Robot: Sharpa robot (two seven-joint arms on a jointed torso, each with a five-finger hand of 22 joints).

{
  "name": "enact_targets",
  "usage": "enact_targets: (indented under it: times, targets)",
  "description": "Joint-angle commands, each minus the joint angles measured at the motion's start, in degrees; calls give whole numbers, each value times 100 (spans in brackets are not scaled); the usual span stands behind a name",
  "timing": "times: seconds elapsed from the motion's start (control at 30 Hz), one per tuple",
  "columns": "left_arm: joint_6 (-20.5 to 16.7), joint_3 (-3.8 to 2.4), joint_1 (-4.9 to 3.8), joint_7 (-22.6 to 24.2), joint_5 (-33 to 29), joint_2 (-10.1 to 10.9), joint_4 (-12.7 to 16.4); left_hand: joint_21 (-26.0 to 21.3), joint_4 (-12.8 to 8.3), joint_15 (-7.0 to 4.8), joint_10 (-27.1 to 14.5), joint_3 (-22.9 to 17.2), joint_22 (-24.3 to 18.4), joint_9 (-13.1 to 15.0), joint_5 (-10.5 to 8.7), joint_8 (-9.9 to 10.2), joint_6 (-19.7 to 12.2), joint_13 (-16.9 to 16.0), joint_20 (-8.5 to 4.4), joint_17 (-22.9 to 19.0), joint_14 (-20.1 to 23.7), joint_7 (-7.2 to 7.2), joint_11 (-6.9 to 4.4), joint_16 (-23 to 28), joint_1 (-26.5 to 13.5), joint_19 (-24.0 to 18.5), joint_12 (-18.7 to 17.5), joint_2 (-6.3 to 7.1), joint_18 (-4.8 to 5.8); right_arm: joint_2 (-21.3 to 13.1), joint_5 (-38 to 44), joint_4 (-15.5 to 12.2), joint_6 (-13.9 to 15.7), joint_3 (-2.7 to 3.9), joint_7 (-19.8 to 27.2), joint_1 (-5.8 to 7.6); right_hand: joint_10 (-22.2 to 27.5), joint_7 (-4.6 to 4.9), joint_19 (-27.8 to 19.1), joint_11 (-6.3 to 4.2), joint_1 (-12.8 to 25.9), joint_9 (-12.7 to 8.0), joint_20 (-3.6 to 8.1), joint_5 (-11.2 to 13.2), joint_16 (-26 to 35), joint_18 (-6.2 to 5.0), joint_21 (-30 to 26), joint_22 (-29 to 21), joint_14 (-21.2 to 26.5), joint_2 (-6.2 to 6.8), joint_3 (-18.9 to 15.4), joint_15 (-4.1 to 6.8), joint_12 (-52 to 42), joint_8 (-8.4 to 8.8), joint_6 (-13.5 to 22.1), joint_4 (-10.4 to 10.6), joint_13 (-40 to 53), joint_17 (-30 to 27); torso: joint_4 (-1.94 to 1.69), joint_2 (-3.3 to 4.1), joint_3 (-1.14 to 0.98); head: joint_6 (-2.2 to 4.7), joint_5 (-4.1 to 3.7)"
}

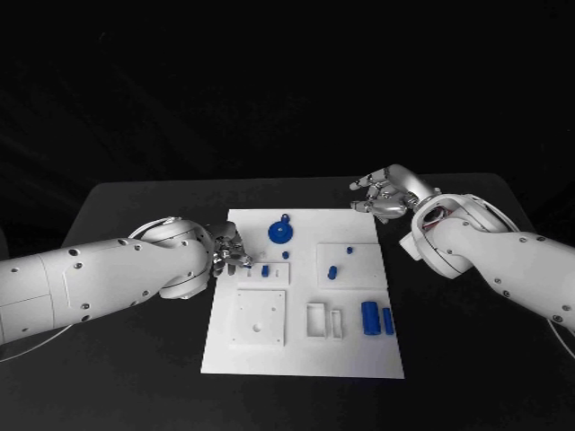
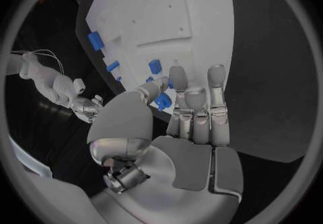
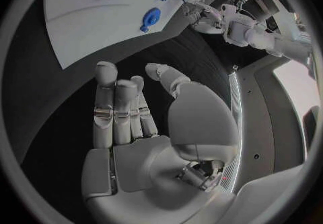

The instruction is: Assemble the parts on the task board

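- The left hand [image 1: 226, 254] is seen at the left edge of the task board [image 1: 366, 359], about midway along that edge, with its fingers reaching in over the white plate.
- In the left wrist view a small blue part [image 2: 163, 101] lies between the thumb and the fingers [image 2: 195, 106] of that hand; it looks pinched there, though the contact itself is partly hidden, so the hold is judged rather than plainly seen.
- The coming move is judged to turn on one relation: the pinched part sits just beside a small blue peg [image 1: 266, 269] standing in a low white block [image 1: 272, 271] on the board, directly inboard of the left fingertips (the left hand is much the nearer of the two).
- The right hand [image 1: 384, 196] is held off the board, beyond its far right corner, over the black table [image 1: 132, 202]; its fingers are spread and nothing is held, as the right wrist view shows.
- The blue round part [image 1: 281, 233] lies on the far half of the board, between the two hands, nearer the left.
- A square white fixture [image 1: 349, 264] on the right half carries two small blue pegs.
- Two blue cylinders [image 1: 370, 318] lie side by side near the right edge, long axes running towards the robot, just beside a narrow white slotted holder [image 1: 316, 321] whose slots appear unfilled.
- A larger white square plate [image 1: 260, 318] on the near left carries no blue part.
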State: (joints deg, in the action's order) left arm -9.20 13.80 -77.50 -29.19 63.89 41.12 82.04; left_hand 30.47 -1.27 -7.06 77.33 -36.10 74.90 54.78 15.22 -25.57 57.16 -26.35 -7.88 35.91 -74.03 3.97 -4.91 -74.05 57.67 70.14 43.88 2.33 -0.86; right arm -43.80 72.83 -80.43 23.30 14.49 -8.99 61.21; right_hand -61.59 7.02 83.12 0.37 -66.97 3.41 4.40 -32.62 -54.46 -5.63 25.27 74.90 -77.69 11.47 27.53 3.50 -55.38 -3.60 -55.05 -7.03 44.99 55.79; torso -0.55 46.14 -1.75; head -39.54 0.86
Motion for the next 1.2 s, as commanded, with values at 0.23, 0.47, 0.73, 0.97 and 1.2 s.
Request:
enact_targets:
  times: [0.23, 0.47, 0.73, 0.97, 1.2]
  targets:
    - [-32, -1, 72, 48, 266, -28, 5, -37, -363, -3, 12, -516, 114, 65, -55, -14, 569, -26, -10, -11, -17, -559, 1, 72, 49, 52, -27, -28, -77, -2, 13, -4, -69, 5, 26, -7, 33, -1, -42, 4, 51, 8, 14, -15, 4, -52, -3, 262, 21, -7, 32, -4, -5, 14, -39, -7, 6, -5, -2, -3, 1, -31, 1]
    - [-52, -2, 113, 69, 340, -36, -7, -51, -325, -4, -6, -527, 112, 78, -207, -19, 532, -32, -12, -53, 2, -553, 4, 107, 55, 50, -34, -71, -73, -4, 12, -2, -69, 5, 28, -11, 31, -2, -40, 3, 59, 9, 14, -12, 1, -51, 2, 263, 19, -14, 32, -3, -7, 13, -47, -1, 6, -3, -5, -4, 2, -34, -15]
    - [-61, -2, 134, 89, 392, -14, 20, -54, -374, -4, -1, -942, 114, 59, -937, -26, 536, -38, -16, -53, -7, -545, 6, 124, 88, 59, -40, -14, -75, -7, 11, 0, -78, 5, 29, -20, 33, -1, -41, 3, 51, 9, 15, -8, 1, -52, -5, 262, 19, -17, 54, -2, -7, 13, -58, -8, 7, -2, -6, 0, -1, -60, 24]
    - [-71, -2, 159, 99, 398, -2, 34, -61, -357, -3, -3, -937, 113, 48, -981, -24, 524, -39, -15, -60, -5, -542, 7, 135, 106, 59, -44, -13, -76, -1, 10, 3, -82, 5, 30, -29, 33, -1, -41, 3, 51, 9, 15, -8, 1, -52, -5, 262, 19, -17, 54, -2, -7, 13, -58, -8, 7, -2, -6, -4, -3, -68, 38]
    - [-83, -2, 209, 83, 414, 15, 45, -61, -357, -3, -3, -937, 113, 48, -981, -24, 524, -39, -15, -60, -5, -542, 7, 135, 106, 59, -44, -13, -76, -5, 10, 6, -85, 5, 30, -35, 33, -1, -41, 3, 51, 9, 15, -8, 1, -52, -5, 262, 19, -17, 54, -2, -7, 13, -58, -8, 7, -2, 2, -1, -2, -74, 38]
